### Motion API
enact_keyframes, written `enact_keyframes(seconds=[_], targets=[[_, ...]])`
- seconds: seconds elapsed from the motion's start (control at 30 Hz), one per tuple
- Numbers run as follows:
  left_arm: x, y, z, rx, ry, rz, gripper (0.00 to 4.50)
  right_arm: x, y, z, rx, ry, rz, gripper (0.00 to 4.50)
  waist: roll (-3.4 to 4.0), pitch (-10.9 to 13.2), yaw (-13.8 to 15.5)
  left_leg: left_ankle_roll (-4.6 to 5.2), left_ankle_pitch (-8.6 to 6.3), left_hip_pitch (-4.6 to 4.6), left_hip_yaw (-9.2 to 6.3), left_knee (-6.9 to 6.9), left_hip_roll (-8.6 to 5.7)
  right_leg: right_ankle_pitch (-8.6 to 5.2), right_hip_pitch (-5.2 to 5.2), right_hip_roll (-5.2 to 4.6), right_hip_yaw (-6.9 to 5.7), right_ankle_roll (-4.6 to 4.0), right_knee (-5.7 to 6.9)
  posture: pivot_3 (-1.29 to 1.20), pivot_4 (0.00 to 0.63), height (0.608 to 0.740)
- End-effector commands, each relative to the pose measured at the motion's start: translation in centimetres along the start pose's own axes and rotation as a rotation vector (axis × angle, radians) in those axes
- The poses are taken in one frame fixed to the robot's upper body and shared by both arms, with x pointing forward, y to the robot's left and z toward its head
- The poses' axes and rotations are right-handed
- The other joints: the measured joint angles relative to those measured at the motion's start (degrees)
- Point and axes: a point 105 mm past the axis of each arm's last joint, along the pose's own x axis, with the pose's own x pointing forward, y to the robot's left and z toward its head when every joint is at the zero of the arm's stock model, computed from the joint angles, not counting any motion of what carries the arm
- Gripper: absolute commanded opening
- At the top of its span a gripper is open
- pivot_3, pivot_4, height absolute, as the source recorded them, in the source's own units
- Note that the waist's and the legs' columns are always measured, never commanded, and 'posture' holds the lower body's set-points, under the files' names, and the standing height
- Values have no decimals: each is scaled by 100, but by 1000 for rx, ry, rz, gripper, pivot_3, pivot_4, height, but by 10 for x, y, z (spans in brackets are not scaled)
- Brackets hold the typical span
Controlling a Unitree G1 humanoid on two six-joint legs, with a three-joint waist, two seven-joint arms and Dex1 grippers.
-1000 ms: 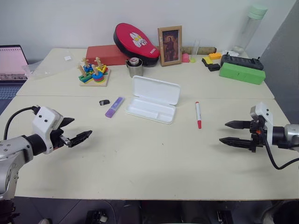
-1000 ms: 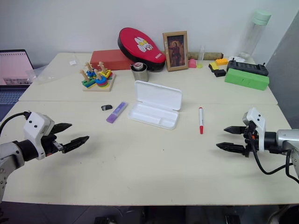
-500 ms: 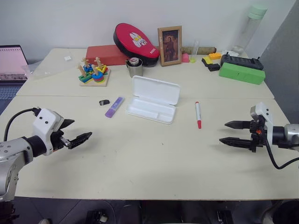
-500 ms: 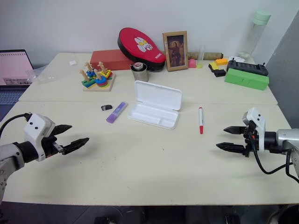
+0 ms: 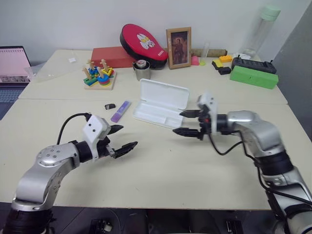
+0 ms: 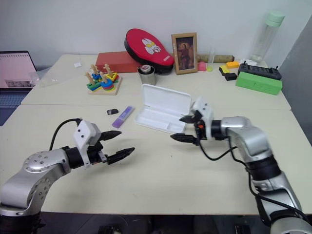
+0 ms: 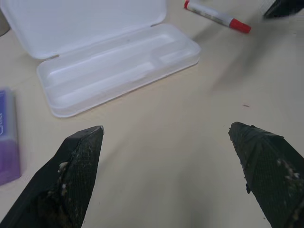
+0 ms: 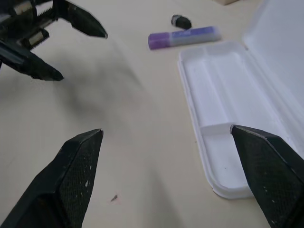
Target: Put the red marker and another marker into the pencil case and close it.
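Head view: I'm on the approach, nothing picked up. My right gripper [image 5: 186, 122] hangs spread and empty at frame centre beside the open pencil case [image 5: 161, 104]; my left gripper [image 5: 120, 138], also spread and empty, sits lower left. The purple highlighter [image 5: 119, 111] lies left of the case, long axis running up-right.

Left wrist view: the red marker [image 7: 217, 16] lies upper right, red cap toward the right; I judge the pencil case is next to grasp.

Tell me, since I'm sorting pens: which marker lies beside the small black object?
The purple highlighter, chunky and lilac, left of the pencil case; the red marker lies on its other side.
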Motion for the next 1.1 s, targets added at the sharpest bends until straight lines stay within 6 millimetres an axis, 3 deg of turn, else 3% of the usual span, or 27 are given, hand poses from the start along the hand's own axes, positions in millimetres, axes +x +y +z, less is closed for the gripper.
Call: enact_keyframes(seconds=[0.03, 0.2, 0.3, 0.8, 0.9, 1.1], targets=[[9, -3, 19, 56, -64, -2, 4500, 17, -10, -1, -54, 64, -52, 4493, 0, 0, 0, 0, 0, 0, 0, 0, 0, 0, 0, 0, 0, 0, 0, 0, 150, 740], [14, -7, 23, 47, -90, -4, 4500, 31, -13, -20, -36, 170, -76, 4493, 0, 0, -1, 0, 0, -2, -1, -2, 0, 0, -1, 0, -1, 0, -2, 0, 150, 740], [15, -9, 24, 42, -99, -1, 4500, 35, -21, -29, -36, 222, -124, 4010, 1, 0, -8, 0, 0, 0, -2, -3, 0, 0, -2, 0, -1, 0, 0, 0, 150, 740], [15, -7, 24, 45, -101, 12, 4500, 39, -8, -15, -112, 174, -69, 179, 0, 0, -4, 0, 0, 0, -3, -1, 0, 0, -1, 0, -2, -1, 2, 0, 150, 740], [15, -6, 22, 38, -98, 8, 4500, 38, -1, -9, -137, 141, -41, 56, 0, 0, -4, 0, 0, 0, -3, -1, 0, 0, -1, 0, -2, -1, 2, 0, 150, 740], [9, -13, 16, 37, -67, -42, 4500, 25, 39, -6, -232, 70, 148, 56, 1, 0, -3, 0, 0, -1, -3, -2, 0, 0, -1, 0, -1, 0, 0, 0, 150, 740]])
